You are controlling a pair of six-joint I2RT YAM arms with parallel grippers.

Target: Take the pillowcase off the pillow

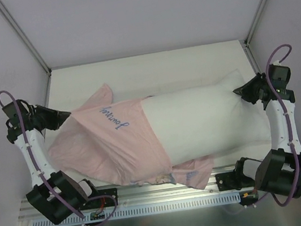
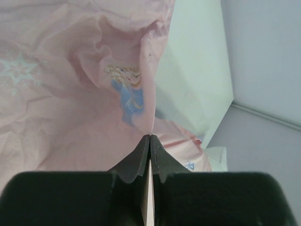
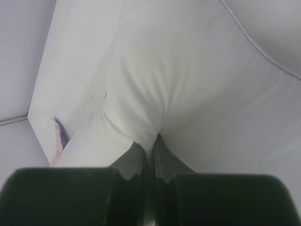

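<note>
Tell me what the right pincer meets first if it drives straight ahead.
The pillow: the right pincer is shut on a pinch of it and would likely just press deeper into it.

Left end of plump white rectangular pillow [image 1: 203,122] hidden inside crumpled pink printed fabric pillowcase [image 1: 104,146]; its blue script reads 'Journey'; right wrist view crops pillow at top and right

White pillow [image 1: 208,118] half bared, pink pillowcase [image 1: 104,146] bunched leftward

Count: one plump white rectangular pillow [image 1: 208,118] at my right claw [image 1: 237,92]; one pink printed fabric pillowcase [image 1: 104,146] at my left claw [image 1: 69,115].
</note>
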